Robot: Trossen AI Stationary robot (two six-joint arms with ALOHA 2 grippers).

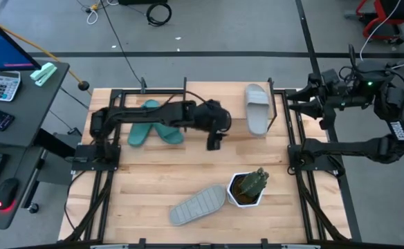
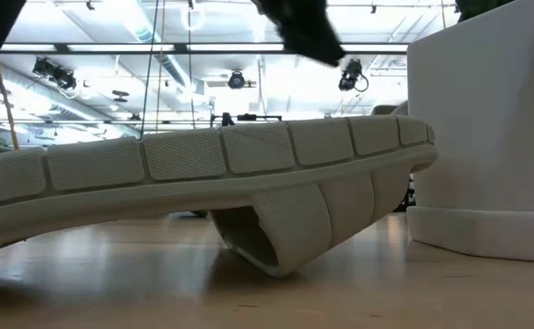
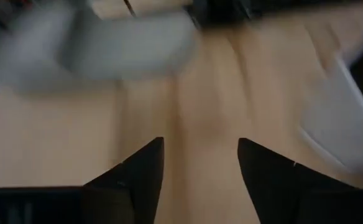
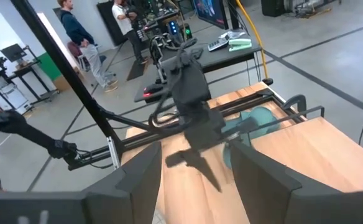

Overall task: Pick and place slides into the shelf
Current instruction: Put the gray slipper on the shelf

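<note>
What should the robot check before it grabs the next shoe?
1. Left tool empty: ok. Its fingers stand apart in the wrist view with bare table between them.
2. Right tool out of the way: ok. It is parked off the table's right side, fingers apart, nothing between them.
3. Next slide reachable: ok. The upside-down grey slide lies free at the front, ridged sole up.
4. Clear of the potted plant: not ok. The white pot sits right beside that slide's end.
5. Teal slides placed: cannot tell. The left arm covers much of them.
6. Upright grey slide at the back: ok, lying free.
</note>
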